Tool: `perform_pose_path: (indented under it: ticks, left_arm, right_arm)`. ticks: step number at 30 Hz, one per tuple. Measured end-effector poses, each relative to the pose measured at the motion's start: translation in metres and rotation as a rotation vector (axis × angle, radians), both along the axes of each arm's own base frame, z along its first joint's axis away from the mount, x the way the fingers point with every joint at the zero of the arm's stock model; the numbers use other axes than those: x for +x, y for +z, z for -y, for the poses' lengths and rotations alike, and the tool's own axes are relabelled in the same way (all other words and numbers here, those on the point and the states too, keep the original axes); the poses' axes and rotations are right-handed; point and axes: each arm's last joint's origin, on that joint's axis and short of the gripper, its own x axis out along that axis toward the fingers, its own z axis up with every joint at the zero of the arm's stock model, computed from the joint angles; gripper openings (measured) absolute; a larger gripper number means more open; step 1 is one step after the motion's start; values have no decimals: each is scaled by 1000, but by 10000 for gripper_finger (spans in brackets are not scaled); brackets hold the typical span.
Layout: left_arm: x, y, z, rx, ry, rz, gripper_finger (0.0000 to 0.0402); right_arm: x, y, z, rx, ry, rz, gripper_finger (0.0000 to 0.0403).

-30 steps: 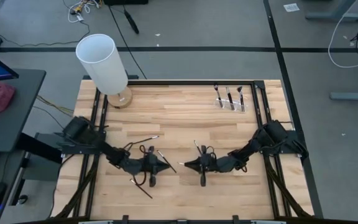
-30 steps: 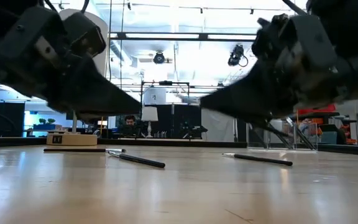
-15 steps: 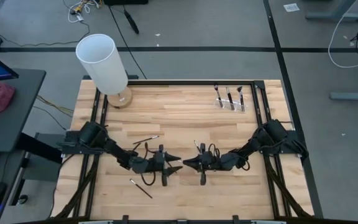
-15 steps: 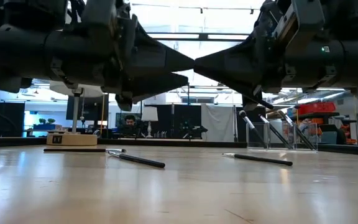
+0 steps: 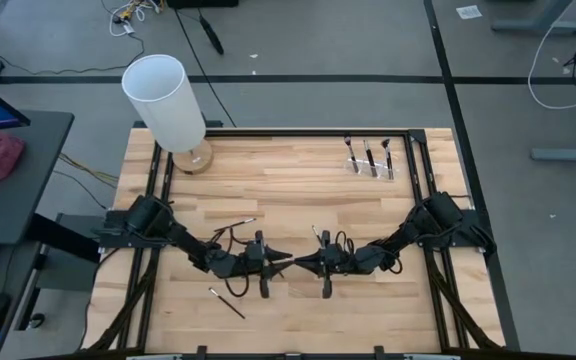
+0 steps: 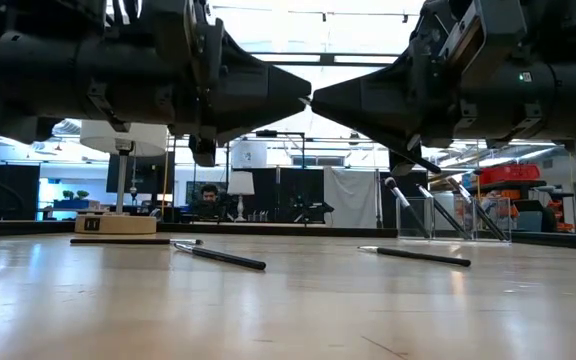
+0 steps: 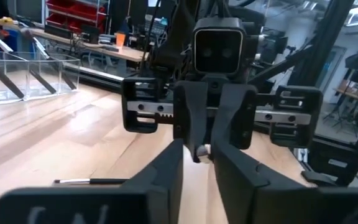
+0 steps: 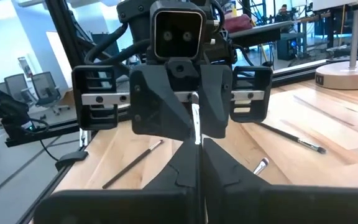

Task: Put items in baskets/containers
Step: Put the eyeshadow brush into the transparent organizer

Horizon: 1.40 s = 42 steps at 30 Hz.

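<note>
Mid-air brush handover above the counter (image 5: 298, 190), tools tip to tip.
Right tool (image 5: 306, 262) clamped tight on a thin brush (image 8: 194, 121) at the near centre, its end reaching into the left tool (image 5: 276, 262); cannot tell whether that one has closed on it. Clear holder (image 5: 370, 160) far right, well apart, three brushes already standing inside. Loose brushes (image 5: 226, 302) lying near left. Risks: letting go on one side before the other has hold, dropping the brush; pulling while both clamp, twisting the slim handle askew; tips colliding from a slight misalignment.
</note>
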Motion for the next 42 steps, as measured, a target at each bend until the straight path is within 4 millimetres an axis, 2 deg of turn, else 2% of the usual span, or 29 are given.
perform_pose_path:
  ticks: [8,13,17,20,23,26,29,32,35,42]
  left_arm:
    - [0,0,2,8,-54,0,14]
    - [0,0,1,14,-63,-4,14]
    - [0,3,1,25,-69,-19,12]
    - [-1,6,2,38,-82,-58,12]
    - [0,9,-2,50,-88,-124,12]
    - [2,14,-10,27,-110,-178,12]
    - [5,16,-20,5,-143,-225,12]
    - [6,17,-26,2,-166,-244,12]
    - [7,18,-28,-1,-180,-241,15]
    - [8,18,-27,-1,-201,-255,13]
  right_arm:
    - [0,0,-1,-3,11,1,6]
    - [-1,0,-1,-5,9,-4,29]
    - [-12,4,6,26,0,-51,72]
    - [-23,15,11,62,4,-142,111]
    - [-27,32,11,48,46,-306,150]
    - [-23,52,8,4,29,-503,178]
    - [-12,68,5,-54,15,-627,194]
    - [5,75,1,-79,22,-654,197]
    - [20,73,-1,-95,19,-663,189]
    - [35,63,-1,-106,-1,-674,145]
